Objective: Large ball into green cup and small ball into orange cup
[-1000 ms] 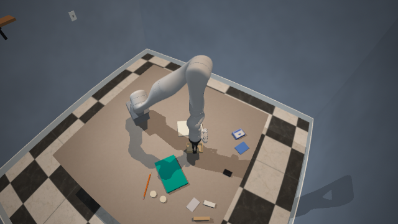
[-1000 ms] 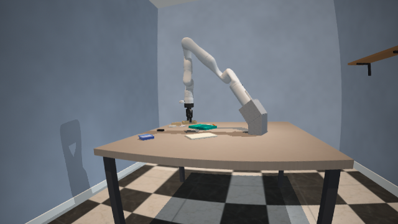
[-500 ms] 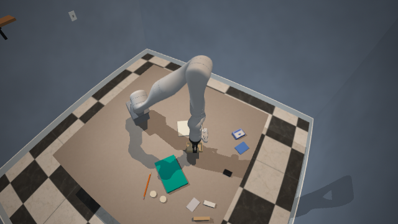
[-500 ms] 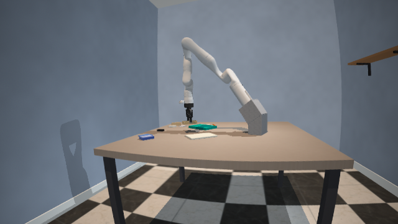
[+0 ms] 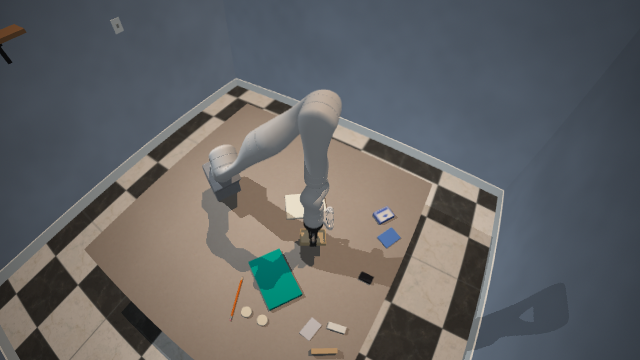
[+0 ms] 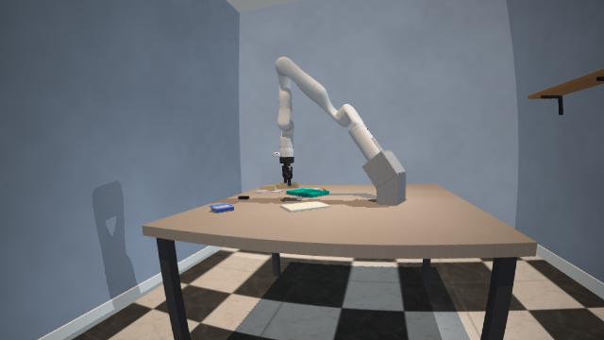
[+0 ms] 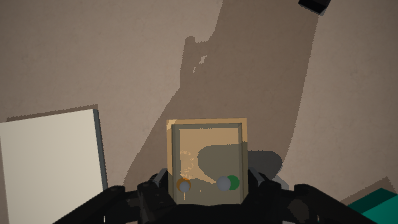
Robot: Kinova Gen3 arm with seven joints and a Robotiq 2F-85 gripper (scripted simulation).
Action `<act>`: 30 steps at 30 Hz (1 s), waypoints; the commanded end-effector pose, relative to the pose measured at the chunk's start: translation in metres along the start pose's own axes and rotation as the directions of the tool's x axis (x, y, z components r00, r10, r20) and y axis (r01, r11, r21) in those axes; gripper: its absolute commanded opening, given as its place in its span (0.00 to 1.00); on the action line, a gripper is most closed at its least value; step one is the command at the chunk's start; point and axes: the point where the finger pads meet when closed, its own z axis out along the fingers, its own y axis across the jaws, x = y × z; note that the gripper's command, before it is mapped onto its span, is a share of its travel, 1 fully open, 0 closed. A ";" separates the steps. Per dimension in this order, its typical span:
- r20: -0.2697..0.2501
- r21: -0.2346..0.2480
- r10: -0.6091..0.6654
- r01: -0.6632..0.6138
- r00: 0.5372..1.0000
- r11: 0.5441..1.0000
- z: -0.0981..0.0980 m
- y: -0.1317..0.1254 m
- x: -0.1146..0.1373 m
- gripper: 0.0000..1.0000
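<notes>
The covered wooden puzzle (image 7: 207, 160) is a small framed box with a clear lid. My gripper (image 7: 207, 178) is shut on its near end, one finger on each side. In the wrist view the small grey ball sits in the orange cup at the near left. The large grey ball rests against the left edge of the green cup (image 7: 232, 182) at the near right. In the top view the puzzle (image 5: 307, 236) sits under the gripper (image 5: 313, 241) near the table's middle. In the exterior view the gripper (image 6: 287, 180) stands just above the table; whether the puzzle lies flat I cannot tell.
A cream pad (image 7: 50, 165) lies behind the puzzle, a teal book (image 5: 275, 279) in front of it. Two blue items (image 5: 384, 215) (image 5: 388, 237) and a black block (image 5: 366, 277) lie to the right. A pencil (image 5: 236, 298), two discs (image 5: 253, 315) and small blocks lie near the front edge.
</notes>
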 end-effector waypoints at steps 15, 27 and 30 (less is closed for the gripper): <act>0.032 0.029 -0.004 0.003 0.999 1.000 0.000 -0.001 0.001 0.72; 0.000 -0.013 -0.004 0.004 1.000 1.000 0.000 -0.002 0.000 0.72; 0.005 -0.039 -0.004 0.004 1.000 0.999 0.000 -0.002 0.000 0.72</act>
